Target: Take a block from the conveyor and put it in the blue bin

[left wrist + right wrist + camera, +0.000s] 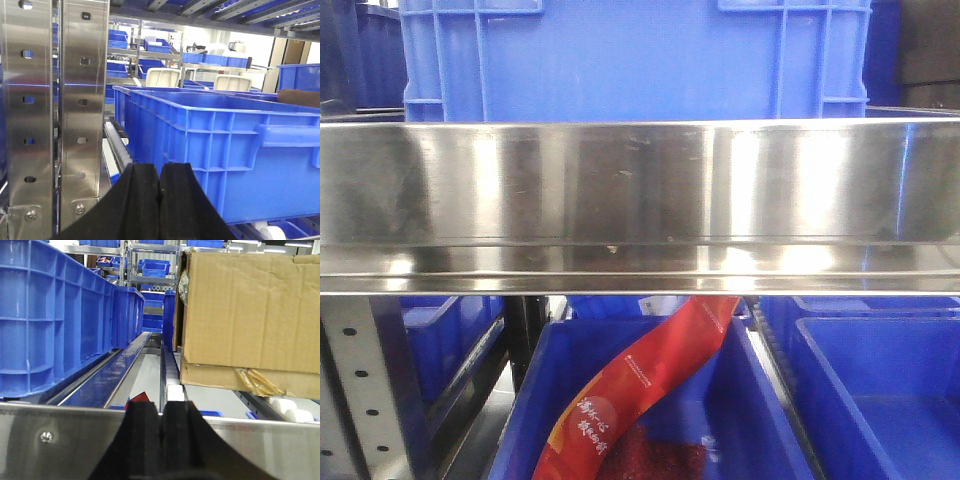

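The left tool has its black fingers pressed together on nothing, facing a large blue plastic bin on the rack. The right tool is likewise pressed together, empty, near a brown cardboard box. No block shows in any view

two closed grippers, one cardboard box, one red packet
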`<state>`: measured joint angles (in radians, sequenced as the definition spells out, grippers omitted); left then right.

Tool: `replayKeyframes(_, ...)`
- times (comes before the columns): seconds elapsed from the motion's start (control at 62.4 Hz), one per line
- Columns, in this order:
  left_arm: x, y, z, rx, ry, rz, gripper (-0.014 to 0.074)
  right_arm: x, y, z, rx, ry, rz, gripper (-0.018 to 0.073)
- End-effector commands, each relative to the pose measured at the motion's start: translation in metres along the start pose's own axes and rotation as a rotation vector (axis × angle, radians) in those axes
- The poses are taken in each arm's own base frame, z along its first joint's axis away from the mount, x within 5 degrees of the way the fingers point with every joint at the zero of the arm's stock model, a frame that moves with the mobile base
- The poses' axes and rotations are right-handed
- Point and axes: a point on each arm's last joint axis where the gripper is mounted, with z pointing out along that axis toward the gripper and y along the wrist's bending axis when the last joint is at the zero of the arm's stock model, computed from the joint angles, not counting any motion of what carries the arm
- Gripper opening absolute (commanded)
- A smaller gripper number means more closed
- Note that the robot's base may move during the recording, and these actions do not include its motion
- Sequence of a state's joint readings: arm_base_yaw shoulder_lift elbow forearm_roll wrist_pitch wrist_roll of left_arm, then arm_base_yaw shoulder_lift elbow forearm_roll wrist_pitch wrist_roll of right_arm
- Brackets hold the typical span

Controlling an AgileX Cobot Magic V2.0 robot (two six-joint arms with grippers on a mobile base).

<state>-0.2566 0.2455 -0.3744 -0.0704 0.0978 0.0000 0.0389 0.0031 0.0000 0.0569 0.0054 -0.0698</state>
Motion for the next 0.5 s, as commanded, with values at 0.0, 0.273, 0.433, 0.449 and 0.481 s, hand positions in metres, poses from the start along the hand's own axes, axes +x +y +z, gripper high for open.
replayKeyframes(0.0,-0.001,0.000,-0.001,-0.001,-0.021,-0.012,-0.0111,-0.001,0.000,0.000,0.006,-0.016,-0.007,-0.0162)
replayKeyframes(0.273,-0.001,0.001,-0.003,-0.014,-0.025,0.000,-0.0111,-0.001,0.000,0.000,0.006,-0.016,-0.007,-0.0162)
replayKeyframes(0.433,0.019,0.009,-0.015,-0.138,-0.031,0.016,-0.0111,-0.001,0.000,0.000,0.006,-0.016,-0.007,-0.0162)
replayKeyframes(0.449,0.022,0.010,-0.016,-0.152,-0.034,0.018,-0.0111,-0.001,0.000,0.000,0.006,-0.016,-0.007,-0.0162)
replayKeyframes(0.481,0.029,0.012,-0.018,-0.187,-0.042,0.023,-0.0111,-0.001,0.000,0.000,0.006,-0.016,-0.007,-0.0162)
